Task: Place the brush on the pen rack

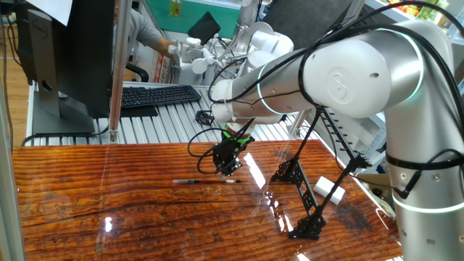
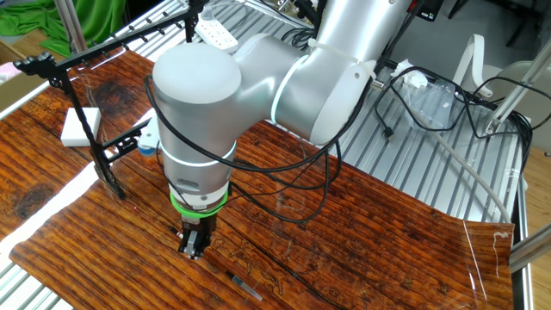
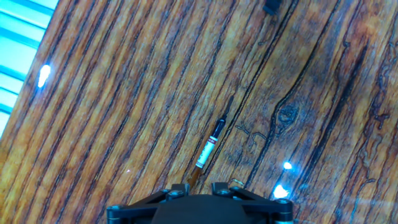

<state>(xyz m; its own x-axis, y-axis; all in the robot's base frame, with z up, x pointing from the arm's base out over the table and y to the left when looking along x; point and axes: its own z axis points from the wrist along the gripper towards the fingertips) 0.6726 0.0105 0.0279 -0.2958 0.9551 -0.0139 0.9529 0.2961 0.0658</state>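
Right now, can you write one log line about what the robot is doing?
stage: approach | gripper: above table, holding nothing | brush: flat on table | pen rack: standing apart, no brush on it

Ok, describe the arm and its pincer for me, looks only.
The arm has bulky rounded silver-white segments with glowing pale rings at the joints. Black cables loop loosely along it. A bright green band sits above the small black pincer.

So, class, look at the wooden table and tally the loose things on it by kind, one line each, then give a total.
Brush: 1
Pen rack: 1
White block: 1
Total: 3
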